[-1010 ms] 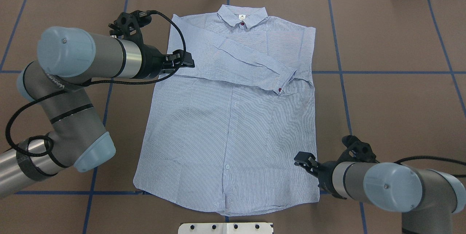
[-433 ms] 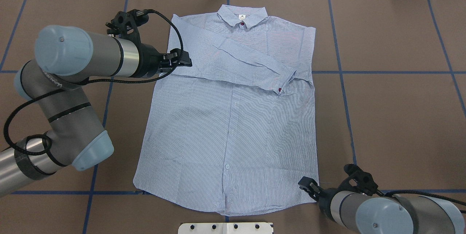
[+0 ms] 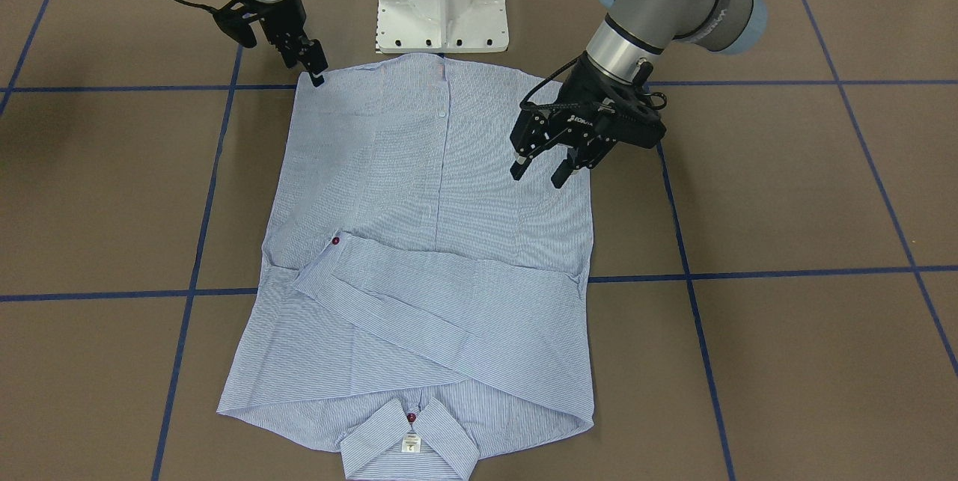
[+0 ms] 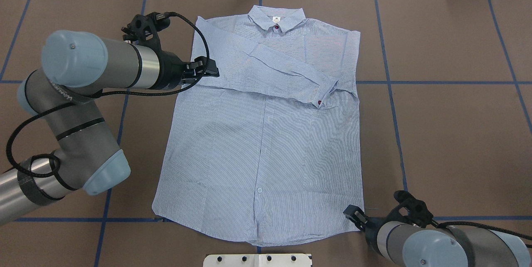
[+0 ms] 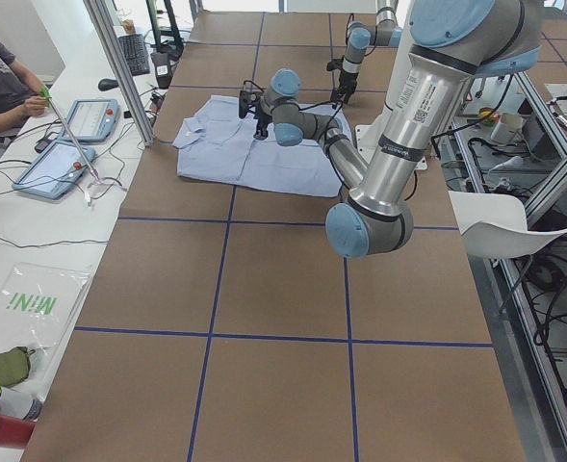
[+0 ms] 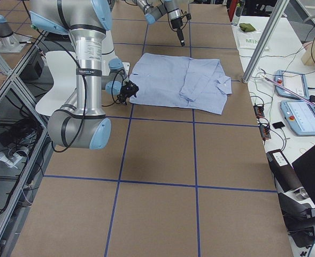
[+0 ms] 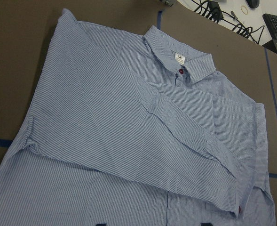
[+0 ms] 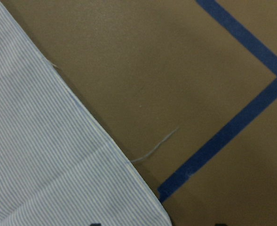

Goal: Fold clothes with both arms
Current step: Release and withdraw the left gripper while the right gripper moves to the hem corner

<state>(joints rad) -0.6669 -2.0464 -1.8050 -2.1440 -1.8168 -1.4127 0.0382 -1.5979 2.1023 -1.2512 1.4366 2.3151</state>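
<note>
Now shirt flat; left gripper jaws apart over its side edge; right gripper jaws apart at hem corner.

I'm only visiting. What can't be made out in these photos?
Collar label print: too small in every view.
Shirt front under the folded sleeve: covered by it, all views.
Whether the right gripper touches the hem corner: the wrist view's bottom edge cuts it off; elsewhere too small.

Green "MINI" on clear bag, far from shirt. "ROBOTIQ" logo, partly blurred, on left tool over shirt. Collar tag unreadable.
</note>
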